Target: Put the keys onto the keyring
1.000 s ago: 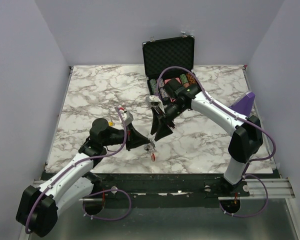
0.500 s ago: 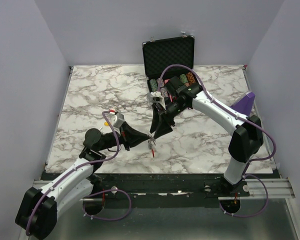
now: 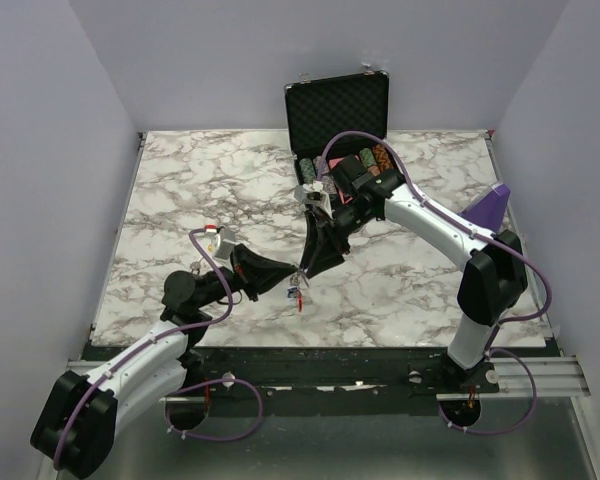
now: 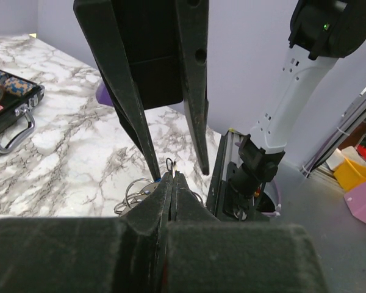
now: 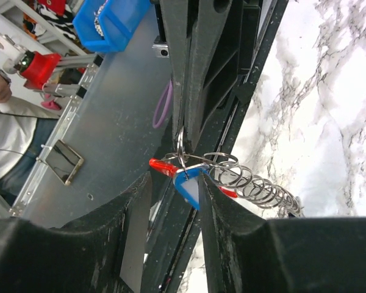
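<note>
My left gripper (image 3: 293, 279) is held well above the table. It is shut (image 4: 172, 176) on a thin silver ring (image 5: 180, 141). From that ring hang a key's blue tag (image 5: 189, 187), the red keyring (image 5: 161, 166) and a string of silver rings (image 5: 259, 183). In the top view the keyring (image 3: 298, 299) shows red just under the fingertips. My right gripper (image 3: 302, 268) meets the left one tip to tip. Its jaws (image 5: 175, 177) stand apart round the blue tag, which touches one finger; a gap remains on the other side. The key blades are hidden.
An open black case (image 3: 337, 110) with poker chips (image 3: 365, 160) stands at the back of the marble table (image 3: 180, 190). A purple object (image 3: 488, 208) lies by the right arm. The table's front edge and metal rail (image 3: 360, 385) are on the near side of the grippers.
The left arm has swung its gripper up with the bunch. The right gripper has hardly moved and stays at its tips.
</note>
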`<state>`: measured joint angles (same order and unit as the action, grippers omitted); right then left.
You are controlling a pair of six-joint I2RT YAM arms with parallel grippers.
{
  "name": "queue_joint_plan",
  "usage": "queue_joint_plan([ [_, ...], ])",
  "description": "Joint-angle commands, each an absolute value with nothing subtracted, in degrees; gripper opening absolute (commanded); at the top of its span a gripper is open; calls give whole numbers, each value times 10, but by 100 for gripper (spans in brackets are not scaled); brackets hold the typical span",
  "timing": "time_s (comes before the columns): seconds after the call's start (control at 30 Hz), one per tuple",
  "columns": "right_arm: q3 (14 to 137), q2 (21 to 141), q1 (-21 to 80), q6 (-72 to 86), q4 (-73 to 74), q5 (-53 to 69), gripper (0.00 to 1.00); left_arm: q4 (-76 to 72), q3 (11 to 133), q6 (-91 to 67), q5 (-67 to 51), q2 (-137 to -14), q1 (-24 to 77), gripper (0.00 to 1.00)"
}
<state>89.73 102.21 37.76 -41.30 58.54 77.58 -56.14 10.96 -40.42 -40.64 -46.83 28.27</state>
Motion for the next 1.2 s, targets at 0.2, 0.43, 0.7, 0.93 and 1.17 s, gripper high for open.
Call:
queue_joint_plan([
  [0.2,880,1001,374,-347,519,804,36,-631,107,-425,-390,-480,287,0],
  [0.43,877,998,374,-334,507,806,35,-613,109,-422,-400,-476,287,0],
  [0.7,876,993,367,-330,504,810,26,-570,118,-403,-404,-459,287,0],
  [0.93,872,995,367,-324,497,810,3,-573,120,-403,-402,-454,288,0],
  [1.17,866,997,367,-315,488,812,0,-569,125,-396,-376,-431,287,0],
])
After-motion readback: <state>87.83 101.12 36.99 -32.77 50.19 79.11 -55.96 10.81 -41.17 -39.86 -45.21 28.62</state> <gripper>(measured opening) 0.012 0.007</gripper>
